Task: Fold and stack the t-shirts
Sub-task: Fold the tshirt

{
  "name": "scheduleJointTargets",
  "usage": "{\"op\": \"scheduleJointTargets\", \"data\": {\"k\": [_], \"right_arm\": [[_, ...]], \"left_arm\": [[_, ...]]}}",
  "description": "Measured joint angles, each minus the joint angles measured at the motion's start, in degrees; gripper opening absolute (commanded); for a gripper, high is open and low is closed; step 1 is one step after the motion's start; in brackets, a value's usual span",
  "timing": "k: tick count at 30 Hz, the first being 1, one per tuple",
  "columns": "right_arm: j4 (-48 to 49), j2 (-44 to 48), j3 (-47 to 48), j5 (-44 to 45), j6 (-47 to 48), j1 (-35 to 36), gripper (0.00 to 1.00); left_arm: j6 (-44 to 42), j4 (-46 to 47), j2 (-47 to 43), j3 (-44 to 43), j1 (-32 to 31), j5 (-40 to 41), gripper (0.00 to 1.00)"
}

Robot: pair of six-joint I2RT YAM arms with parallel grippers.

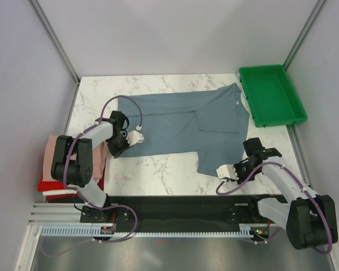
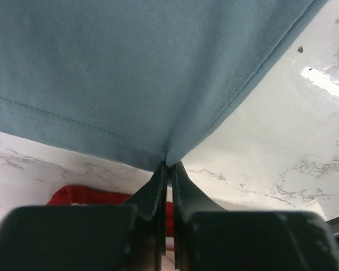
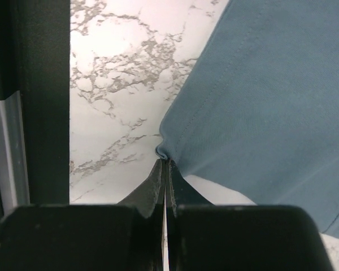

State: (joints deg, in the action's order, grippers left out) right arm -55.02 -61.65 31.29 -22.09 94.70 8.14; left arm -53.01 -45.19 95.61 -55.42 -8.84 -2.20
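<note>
Both jaws tight on blue-grey t-shirt

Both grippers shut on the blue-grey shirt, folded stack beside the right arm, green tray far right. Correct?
No: top external view shows the folded stack beside the left arm. The left gripper and right gripper are shut on the blue-grey shirt; green tray is far right.
</note>
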Motion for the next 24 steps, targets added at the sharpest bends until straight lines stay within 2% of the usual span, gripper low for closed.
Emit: {"op": "scheduleJointTargets", "data": {"k": [6, 14, 17, 24], "right_arm": [[1.07, 3.74, 1.22, -0.2, -8.76, 0.0, 0.0], [5.38, 8.39, 13.51, -2.62, -28.79, 0.0, 0.0], [7.72, 8.96, 16.92, -2.73, -34.58, 0.0, 0.0], [12.79, 8.83, 20.24, -0.04, -42.77, 0.0, 0.0]], "left_arm": [[0.22, 0.2, -0.15, -0.15, -0.22, 0.63, 0.02], [0.26, 0.79, -8.15, -0.61, -0.22, -1.29, 0.02], [0.81, 0.72, -11.06, -2.99, -0.22, -1.6, 0.02], [4.66, 0.55, -10.43, -9.79, 0.81, -3.52, 0.02]]}}
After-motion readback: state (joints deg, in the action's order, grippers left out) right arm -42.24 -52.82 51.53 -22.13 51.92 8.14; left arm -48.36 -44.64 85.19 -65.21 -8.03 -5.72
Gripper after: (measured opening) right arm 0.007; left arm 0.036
